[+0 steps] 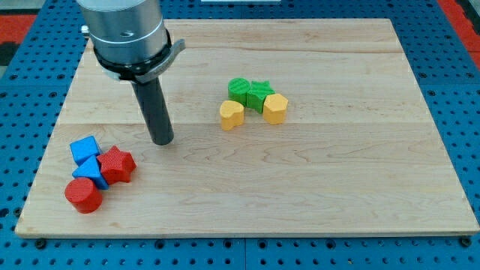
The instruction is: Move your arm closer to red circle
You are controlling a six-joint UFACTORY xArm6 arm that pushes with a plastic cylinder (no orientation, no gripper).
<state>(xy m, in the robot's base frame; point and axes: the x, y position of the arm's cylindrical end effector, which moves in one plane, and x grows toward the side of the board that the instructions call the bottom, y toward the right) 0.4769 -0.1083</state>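
The red circle (82, 195) lies near the board's bottom-left corner. It touches a blue block (91, 172), which sits next to a red star (117, 164) and a second blue block (85, 149). My tip (162, 140) rests on the board above and to the right of this cluster, apart from it. It stands about a hundred pixels to the right of the red circle and higher up in the view.
A second cluster lies right of centre: a green circle (238, 89), a green star (260, 95), a yellow heart (232, 115) and a yellow hexagon (275, 108). The wooden board (315, 187) lies on a blue pegboard table.
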